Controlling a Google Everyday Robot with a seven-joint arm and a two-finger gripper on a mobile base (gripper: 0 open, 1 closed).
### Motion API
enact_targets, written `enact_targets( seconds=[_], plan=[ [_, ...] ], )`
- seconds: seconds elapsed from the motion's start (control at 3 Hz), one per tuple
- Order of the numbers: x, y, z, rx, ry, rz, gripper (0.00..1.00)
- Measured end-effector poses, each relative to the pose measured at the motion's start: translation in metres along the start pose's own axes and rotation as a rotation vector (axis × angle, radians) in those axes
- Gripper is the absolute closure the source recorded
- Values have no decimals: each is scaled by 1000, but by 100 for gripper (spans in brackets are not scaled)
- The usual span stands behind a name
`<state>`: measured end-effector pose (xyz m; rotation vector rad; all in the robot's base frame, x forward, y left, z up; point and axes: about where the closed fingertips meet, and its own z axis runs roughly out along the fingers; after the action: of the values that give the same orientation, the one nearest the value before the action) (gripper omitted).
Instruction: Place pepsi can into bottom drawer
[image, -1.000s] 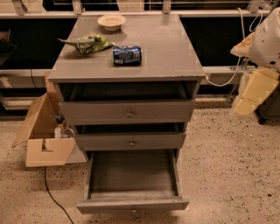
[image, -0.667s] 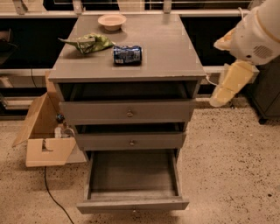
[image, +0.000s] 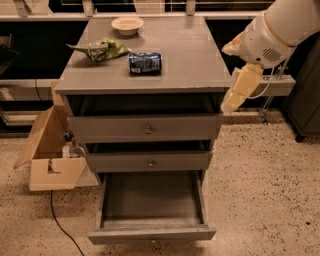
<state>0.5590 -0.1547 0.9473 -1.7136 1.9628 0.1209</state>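
The pepsi can (image: 145, 63) is dark blue and lies on its side on the grey cabinet's top (image: 190, 55), near the middle. The bottom drawer (image: 150, 233) is pulled out wide and its grey tray holds nothing. The two upper drawers with round knobs are slightly ajar. My gripper (image: 239, 91) is beige and hangs from the white arm (image: 280, 27) at the cabinet's right front corner. It is higher than the top edge, to the right of the can and apart from it. It holds nothing that I can see.
A green chip bag (image: 102, 50) lies left of the can and a beige bowl (image: 127, 24) sits at the back of the top. An open cardboard box (image: 47, 157) and a black cable (image: 60, 222) lie on the floor to the left.
The arm and gripper have moved left, from well right of the cabinet to its right front corner. The can and drawers have not moved.
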Motion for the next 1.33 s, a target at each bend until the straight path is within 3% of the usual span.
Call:
enact_targets(
  seconds=[0.33,1.0,1.33],
  plan=[
    [-11,-15,12,3,-35,-35,0],
    [-86,-88,86,-28,-173,-184,0],
    [-110,-108,117,-13,-124,-200,0]
  ],
)
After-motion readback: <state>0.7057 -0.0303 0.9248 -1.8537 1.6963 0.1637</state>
